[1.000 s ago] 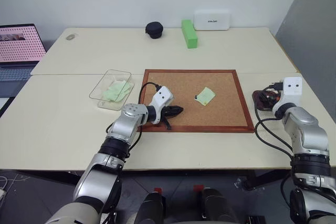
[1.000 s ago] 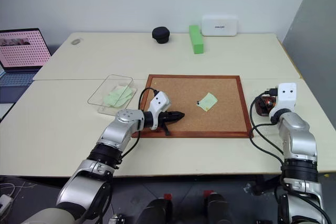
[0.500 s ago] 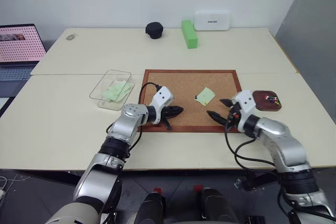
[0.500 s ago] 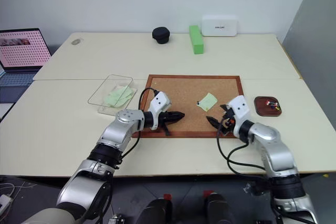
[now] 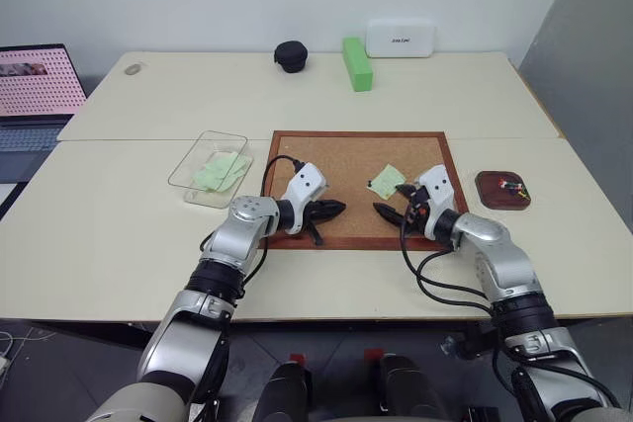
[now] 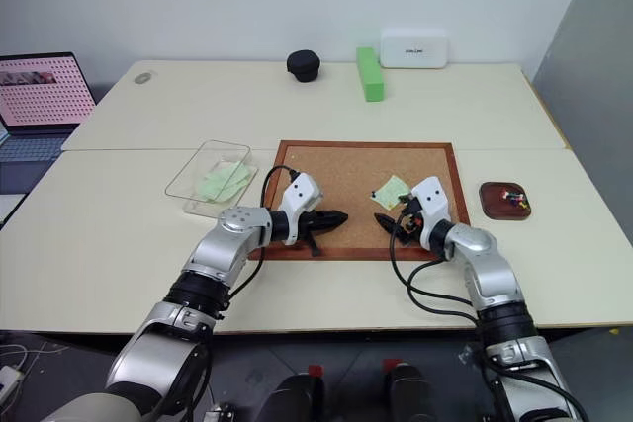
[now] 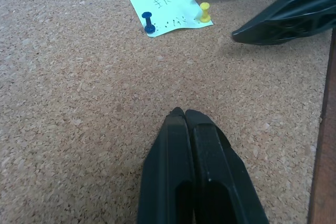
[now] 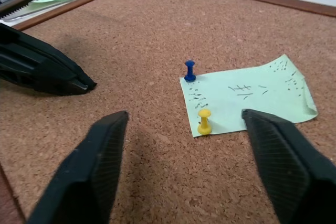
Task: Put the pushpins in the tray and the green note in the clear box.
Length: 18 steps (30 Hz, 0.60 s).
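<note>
1. The green note (image 8: 247,94) is seen pinned flat on the corkboard (image 5: 346,160) by a yellow pushpin (image 8: 204,120) and a blue pushpin (image 8: 189,70).
2. The yellow pushpin is placed straight ahead of the right tool (image 8: 191,169), between its two wide-spread fingers; the blue one is set just beyond it.
3. The left tool (image 7: 185,116) is held narrow, with nothing gripped, well short of the note, so the right tool is judged the nearer.
4. The tray (image 5: 502,189) is found on the desk (image 5: 119,234) beyond the right tool's outer side; the clear box (image 5: 210,167) is found past the left tool.
</note>
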### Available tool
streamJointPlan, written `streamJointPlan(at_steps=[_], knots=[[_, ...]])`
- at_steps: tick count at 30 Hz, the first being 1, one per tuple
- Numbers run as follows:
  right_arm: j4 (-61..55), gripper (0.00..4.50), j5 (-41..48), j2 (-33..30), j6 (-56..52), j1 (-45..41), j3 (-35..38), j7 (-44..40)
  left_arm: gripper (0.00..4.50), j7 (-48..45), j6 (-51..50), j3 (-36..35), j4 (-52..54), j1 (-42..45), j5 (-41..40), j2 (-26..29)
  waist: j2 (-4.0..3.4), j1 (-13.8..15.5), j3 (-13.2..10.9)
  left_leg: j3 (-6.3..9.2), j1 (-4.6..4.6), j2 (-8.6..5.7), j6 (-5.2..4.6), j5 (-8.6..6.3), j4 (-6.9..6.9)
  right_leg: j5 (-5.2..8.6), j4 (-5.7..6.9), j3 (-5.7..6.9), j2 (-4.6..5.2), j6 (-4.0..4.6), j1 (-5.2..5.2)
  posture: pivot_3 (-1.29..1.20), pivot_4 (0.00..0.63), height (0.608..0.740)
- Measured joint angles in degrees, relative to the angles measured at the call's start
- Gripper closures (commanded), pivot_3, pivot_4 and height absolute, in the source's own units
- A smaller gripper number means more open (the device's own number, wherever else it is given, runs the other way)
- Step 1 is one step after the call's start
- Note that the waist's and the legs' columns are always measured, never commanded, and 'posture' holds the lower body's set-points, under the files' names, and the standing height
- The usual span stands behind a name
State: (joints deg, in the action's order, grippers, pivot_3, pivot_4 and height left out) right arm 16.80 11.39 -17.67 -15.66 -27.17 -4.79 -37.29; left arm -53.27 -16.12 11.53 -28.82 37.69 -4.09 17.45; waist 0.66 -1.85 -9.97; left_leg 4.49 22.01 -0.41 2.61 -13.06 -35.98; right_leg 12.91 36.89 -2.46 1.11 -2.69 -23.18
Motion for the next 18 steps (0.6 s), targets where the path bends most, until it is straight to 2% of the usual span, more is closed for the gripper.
streamJointPlan(at_steps=[14, 18], knots=[[6.9, 4.41, -1.3, 1.8, 4.4, -3.4, 0.8, 0.6, 4.50, 0.0, 0.0, 0.0, 0.2, 0.0, 0.0, 0.1, 0.00, 0.0, 0.0, 0.00, -0.01, 0.00, 0.00, 0.00, 0.00, 0.00, 0.01, -0.01, 0.00, 0.00, 0.00, 0.00, 0.150, 0.740], [7.2, 4.49, -1.4, 1.8, 4.6, -3.5, 0.9, 0.6, 4.50, 0.0, 0.0, 0.0, 0.1, 0.1, 0.0, 0.0, 0.00, 0.0, 0.0, 0.00, 0.00, 0.00, 0.00, 0.00, 0.00, 0.00, 0.01, -0.01, 0.00, 0.00, 0.00, 0.00, 0.150, 0.740]])
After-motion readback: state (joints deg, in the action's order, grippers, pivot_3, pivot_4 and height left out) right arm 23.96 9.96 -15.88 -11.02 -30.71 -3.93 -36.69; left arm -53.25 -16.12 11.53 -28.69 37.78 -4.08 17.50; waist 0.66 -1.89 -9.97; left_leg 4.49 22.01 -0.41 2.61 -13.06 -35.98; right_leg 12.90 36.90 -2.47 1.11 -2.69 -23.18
